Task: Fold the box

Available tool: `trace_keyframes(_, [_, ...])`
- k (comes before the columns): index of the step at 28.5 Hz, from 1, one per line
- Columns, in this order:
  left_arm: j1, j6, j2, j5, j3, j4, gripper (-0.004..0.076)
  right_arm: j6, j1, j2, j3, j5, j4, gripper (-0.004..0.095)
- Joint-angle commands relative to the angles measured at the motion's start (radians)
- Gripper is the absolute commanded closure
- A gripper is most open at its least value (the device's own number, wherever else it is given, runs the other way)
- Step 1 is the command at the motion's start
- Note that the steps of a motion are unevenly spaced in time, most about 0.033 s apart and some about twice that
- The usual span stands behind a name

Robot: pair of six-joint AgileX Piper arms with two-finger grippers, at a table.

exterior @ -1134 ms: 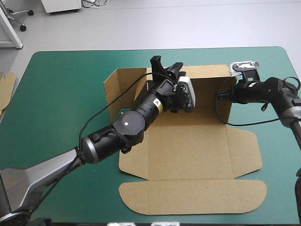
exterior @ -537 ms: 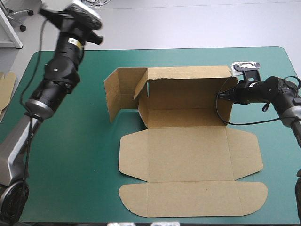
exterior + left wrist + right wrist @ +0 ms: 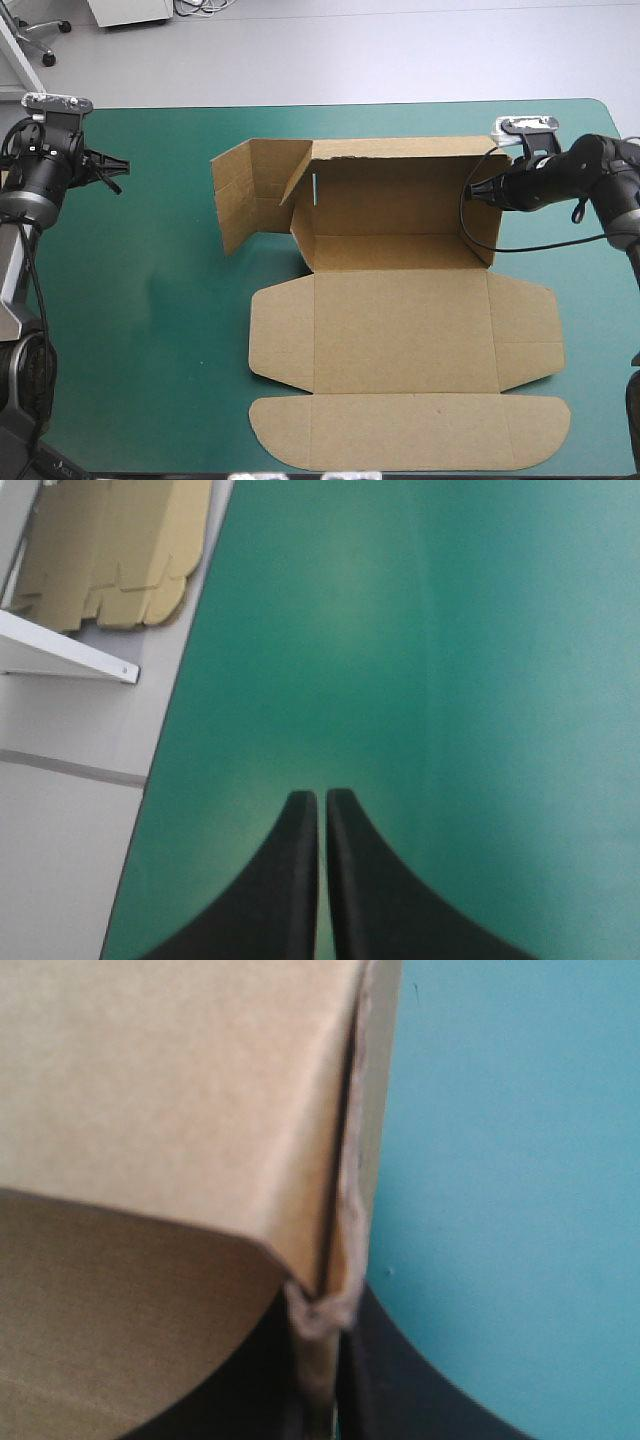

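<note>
Box — brown, mid-table, rear walls raised, front panels flat; right gripper pinching its right wall's edge; left gripper pressed together, well apart, near the left edge of the table

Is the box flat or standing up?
Partly up. On the box, the back wall and right side stand; front panels lie flat on the cover.
</note>
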Motion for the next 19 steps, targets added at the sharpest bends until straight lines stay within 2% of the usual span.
trace_keyframes(1, [0.003, 0.085, -0.046, 0.057, -0.033, -0.016, 0.0738, 0.013, -0.010, -0.003, -0.173, 0.114, 0.025, 0.0939])
trace_keyframes(3, [0.003, 0.140, -0.046, 0.111, -0.033, -0.023, 0.0738, 0.030, -0.010, 0.053, -0.287, 0.284, 0.006, 0.0940])
trace_keyframes(4, [0.003, 0.164, -0.046, 0.150, -0.033, -0.028, 0.0738, 0.074, -0.007, 0.082, -0.341, 0.280, -0.030, 0.0940])
trace_keyframes(8, [0.003, 0.225, -0.046, 0.220, -0.033, -0.086, 0.0738, 0.083, -0.007, 0.135, -0.384, 0.280, -0.013, 0.0940])
trace_keyframes(19, [0.003, 0.252, -0.046, 0.213, -0.033, -0.185, 0.0738, 0.072, -0.005, 0.281, -0.384, 0.268, -0.016, 0.0939])
